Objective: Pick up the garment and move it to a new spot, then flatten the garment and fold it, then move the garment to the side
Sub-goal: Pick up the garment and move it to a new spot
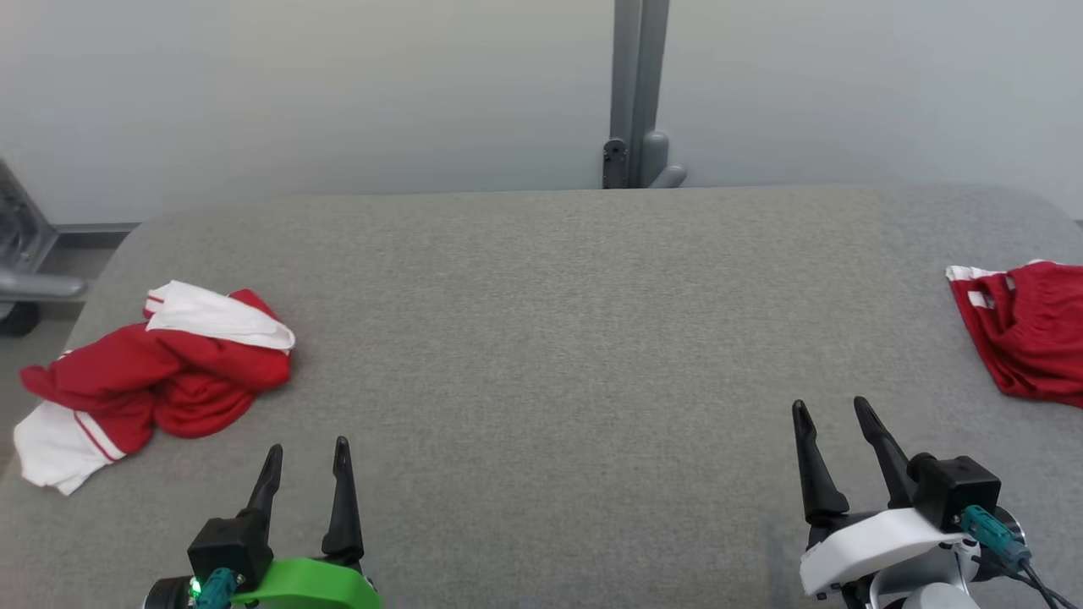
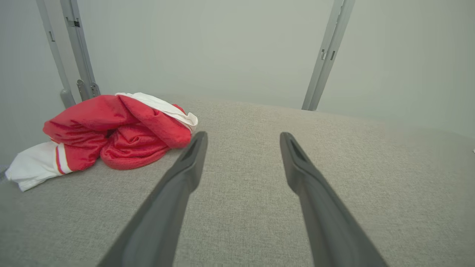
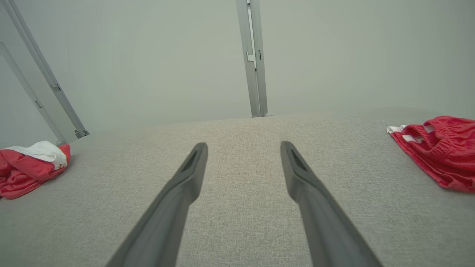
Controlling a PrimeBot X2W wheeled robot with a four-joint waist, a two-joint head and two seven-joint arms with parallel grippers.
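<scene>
A crumpled red and white garment lies bunched at the left side of the grey padded table. My left gripper stands open near the front edge, just right of that heap and apart from it, with nothing between its fingers. The left wrist view shows the same heap beyond and left of the open left gripper. At the front right my right gripper is open and empty, and in its own view the right gripper points over bare cloth, with the heap at far left.
A second red garment with white trim lies at the table's right edge, partly cut off, seen again as the red garment. A grey post rises behind the table's far edge against a pale wall. Metal frame parts stand past the left edge.
</scene>
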